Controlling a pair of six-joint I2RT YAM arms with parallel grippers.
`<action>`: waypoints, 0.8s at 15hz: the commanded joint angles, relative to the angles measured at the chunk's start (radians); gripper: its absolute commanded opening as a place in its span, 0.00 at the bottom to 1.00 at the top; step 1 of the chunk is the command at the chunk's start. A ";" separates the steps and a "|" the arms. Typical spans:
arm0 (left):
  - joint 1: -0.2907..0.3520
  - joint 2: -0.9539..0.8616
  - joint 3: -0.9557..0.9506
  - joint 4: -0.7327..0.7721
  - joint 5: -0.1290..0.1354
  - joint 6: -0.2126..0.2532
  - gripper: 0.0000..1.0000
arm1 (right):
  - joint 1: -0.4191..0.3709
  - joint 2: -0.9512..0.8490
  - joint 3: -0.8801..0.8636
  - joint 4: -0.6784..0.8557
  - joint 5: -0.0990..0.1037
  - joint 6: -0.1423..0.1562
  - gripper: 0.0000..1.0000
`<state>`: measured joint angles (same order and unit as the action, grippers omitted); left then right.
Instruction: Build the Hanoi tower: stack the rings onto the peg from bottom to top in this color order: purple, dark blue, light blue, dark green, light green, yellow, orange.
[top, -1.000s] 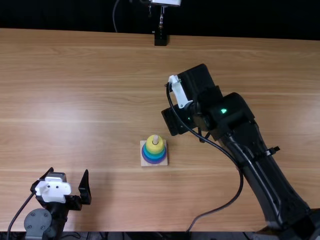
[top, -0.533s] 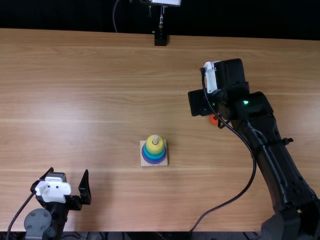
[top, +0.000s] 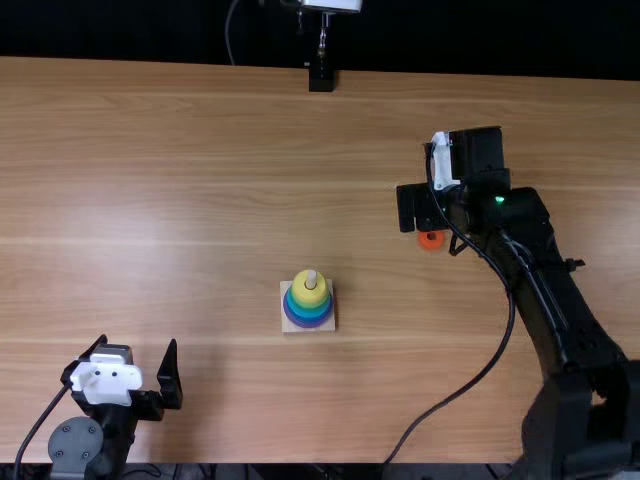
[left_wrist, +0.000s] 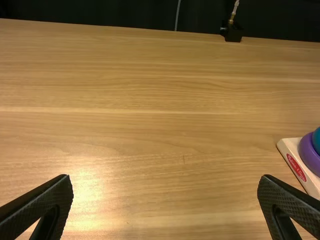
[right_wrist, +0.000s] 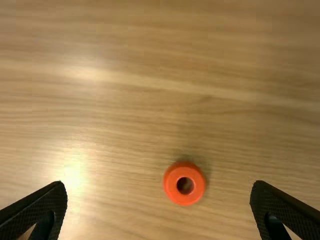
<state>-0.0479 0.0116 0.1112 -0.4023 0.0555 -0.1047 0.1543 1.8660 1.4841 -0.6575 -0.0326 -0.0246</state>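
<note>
Near the table's middle, the wooden base (top: 287, 322) holds a peg with stacked rings, a yellow ring (top: 310, 293) on top, blue and purple ones below. The orange ring (top: 431, 241) lies flat on the table, partly under my right gripper (top: 424, 214). In the right wrist view the orange ring (right_wrist: 184, 183) sits between the spread fingers of my right gripper (right_wrist: 159, 192), untouched. My left gripper (top: 136, 362) is open at the near left. In the left wrist view, my left gripper (left_wrist: 166, 182) holds nothing, and a purple ring (left_wrist: 310, 154) shows on the base.
A black stand (top: 321, 78) is at the table's far edge. The right arm's dangling cable (top: 487, 371) loops over the table between the base and that arm. Bare wood (top: 180, 200) spreads over the far left part of the table.
My right gripper has moved to the right, away from the peg's side, and the orange ring has come into sight beside it. The left arm and the stacked rings have stayed still.
</note>
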 joint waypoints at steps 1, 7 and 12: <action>0.003 -0.012 -0.111 -0.078 0.005 0.011 1.00 | -0.010 0.028 -0.012 0.003 0.009 0.001 1.00; 0.003 -0.012 -0.111 -0.078 0.005 0.011 1.00 | -0.027 0.130 -0.015 -0.001 0.011 0.001 1.00; 0.003 -0.012 -0.111 -0.078 0.005 0.011 1.00 | -0.032 0.162 -0.015 -0.006 0.011 0.004 1.00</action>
<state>-0.0479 0.0116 0.1108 -0.4019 0.0559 -0.1047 0.1410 1.9987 1.4841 -0.6632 -0.0322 -0.0250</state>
